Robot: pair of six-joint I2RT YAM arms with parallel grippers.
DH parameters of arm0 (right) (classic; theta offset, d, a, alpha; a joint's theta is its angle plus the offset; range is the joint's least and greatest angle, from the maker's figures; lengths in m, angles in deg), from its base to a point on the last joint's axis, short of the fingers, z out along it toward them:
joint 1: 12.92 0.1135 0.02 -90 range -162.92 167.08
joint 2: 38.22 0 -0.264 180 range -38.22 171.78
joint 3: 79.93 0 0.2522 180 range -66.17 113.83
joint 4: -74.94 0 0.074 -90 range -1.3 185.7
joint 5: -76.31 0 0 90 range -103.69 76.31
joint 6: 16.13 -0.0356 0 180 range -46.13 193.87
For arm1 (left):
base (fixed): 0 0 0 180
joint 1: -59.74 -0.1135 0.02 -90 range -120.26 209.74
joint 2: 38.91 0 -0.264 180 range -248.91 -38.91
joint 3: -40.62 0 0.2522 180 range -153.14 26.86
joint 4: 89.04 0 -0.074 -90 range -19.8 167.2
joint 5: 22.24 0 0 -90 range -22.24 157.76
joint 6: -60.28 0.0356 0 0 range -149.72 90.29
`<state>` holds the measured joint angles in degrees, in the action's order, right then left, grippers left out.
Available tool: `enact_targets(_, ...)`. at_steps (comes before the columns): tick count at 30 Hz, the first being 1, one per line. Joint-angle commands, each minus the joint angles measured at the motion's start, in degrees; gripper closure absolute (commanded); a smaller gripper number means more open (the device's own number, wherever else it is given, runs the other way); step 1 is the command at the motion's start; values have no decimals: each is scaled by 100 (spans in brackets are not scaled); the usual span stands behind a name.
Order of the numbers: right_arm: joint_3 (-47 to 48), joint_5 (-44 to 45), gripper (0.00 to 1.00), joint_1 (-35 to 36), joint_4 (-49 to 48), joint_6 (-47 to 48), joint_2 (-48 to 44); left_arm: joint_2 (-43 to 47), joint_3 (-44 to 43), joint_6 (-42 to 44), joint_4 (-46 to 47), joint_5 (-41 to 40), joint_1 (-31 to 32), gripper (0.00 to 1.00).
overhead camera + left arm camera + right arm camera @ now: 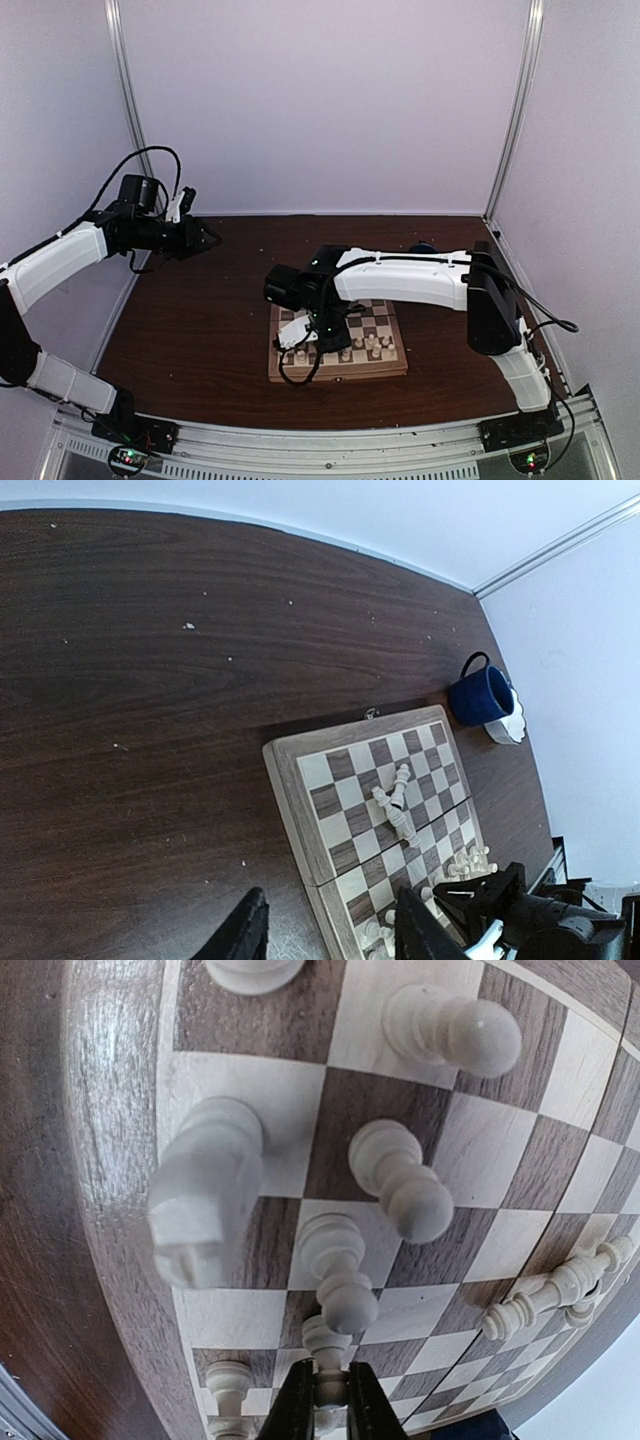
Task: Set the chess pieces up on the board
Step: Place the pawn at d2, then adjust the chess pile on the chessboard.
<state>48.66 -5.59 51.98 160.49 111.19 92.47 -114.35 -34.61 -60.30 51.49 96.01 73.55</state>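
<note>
Dark wooden table [150, 680] with one board [297, 800], one blue mug [480, 693]; right tool [325, 1385] around one pawn [325, 1345], left tool [330, 925] wide

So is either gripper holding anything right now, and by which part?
The right gripper pinches one white chess piece, apparently by its upper end. The left gripper is open, holding nothing.

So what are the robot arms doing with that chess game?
The right gripper is down over the chessboard, pinching one little white piece between its fingers near the board's edge. Other white pieces stand on squares close by, and two fallen pieces lie tipped over in the middle of the board. The left gripper hangs open and empty off to the side, away from the board. The set-up looks only partly done.
</note>
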Motion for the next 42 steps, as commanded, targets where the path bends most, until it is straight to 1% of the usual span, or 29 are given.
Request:
enact_targets(1, 145, 80, 89, -3, -49, -23, 167, -47, 20, -52, 235, 100, -53, 57)
enact_targets(8, 129, 78, 86, 0, -12, -23, 176, -67, 12, -52, 230, 133, -53, 57)
enact_targets(11, 119, 104, 82, -2, -12, -23, 163, -69, 10, -52, 230, 139, -53, 57)
enact_targets(14, 134, 143, 75, -4, -17, -36, 120, -68, 4, -48, 224, 142, -53, 57)
enact_targets(18, 180, 201, 70, -4, -36, -73, -33, -100, -9, -31, 214, 137, -53, 57)
enact_targets(22, 175, 313, 66, -2, 9, -63, -361, -179, -43, 27, 200, 235, -53, 57)
enact_targets(27, -143, 191, 64, -161, -78, -72, -1191, -310, -58, 190, 266, 523, -13, 58)
enact_targets(29, -415, 6, 64, -355, -201, -136, -1563, -314, -72, 323, 240, 422, 130, 58)
enact_targets(31, -791, -250, 63, -619, -420, -221, -1986, -363, -151, 410, 107, 192, 438, 58)
enact_targets(34, -1486, -671, 63, -1179, -961, -396, -2604, -627, -581, 619, -510, -603, 1156, 58)
enact_targets(35, -1693, -853, 64, -1378, -1124, -473, -2781, -756, -741, 688, -705, -829, 1492, 58)
enact_targets(37, -2075, -1322, 64, -1792, -1428, -631, -3086, -1008, -977, 746, -909, -1156, 1858, 58)
enact_targets(40, -2467, -2048, 65, -2340, -1870, -806, -3349, -1354, -1160, 616, -918, -1220, 2092, 58)
enact_targets(42, -2609, -2321, 65, -2487, -2005, -640, -3368, -1560, -1254, 502, -914, -1187, 2168, 58)
